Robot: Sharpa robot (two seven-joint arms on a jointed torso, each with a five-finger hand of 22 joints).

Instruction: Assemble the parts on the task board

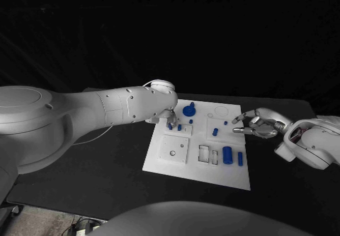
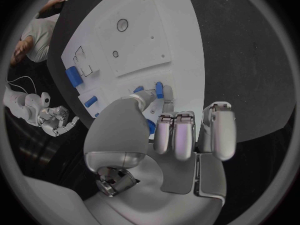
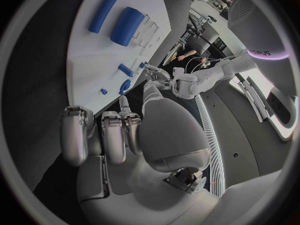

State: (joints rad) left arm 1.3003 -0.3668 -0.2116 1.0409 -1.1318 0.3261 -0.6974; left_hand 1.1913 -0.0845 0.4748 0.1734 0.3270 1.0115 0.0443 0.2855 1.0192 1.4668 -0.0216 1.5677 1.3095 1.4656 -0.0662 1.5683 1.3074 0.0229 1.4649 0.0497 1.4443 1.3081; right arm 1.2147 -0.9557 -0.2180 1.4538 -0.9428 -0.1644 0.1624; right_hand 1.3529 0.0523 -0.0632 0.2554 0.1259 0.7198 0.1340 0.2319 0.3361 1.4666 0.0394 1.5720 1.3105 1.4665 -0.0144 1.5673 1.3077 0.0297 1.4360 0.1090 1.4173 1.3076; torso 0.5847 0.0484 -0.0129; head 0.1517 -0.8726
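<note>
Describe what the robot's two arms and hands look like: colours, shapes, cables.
Both arms are smooth, rounded white shells. A thin pale cable loops beside the left arm. The left hand and right hand are silver metal with segmented fingers and dark joints.

left hand (image 1: 164,117) mostly hidden behind its own arm, peg (image 2: 159,89) at its fingertips partly covered, grip unclear

A lab: robot test board (image 1: 163,164) on black table (image 1: 85,167).
</note>
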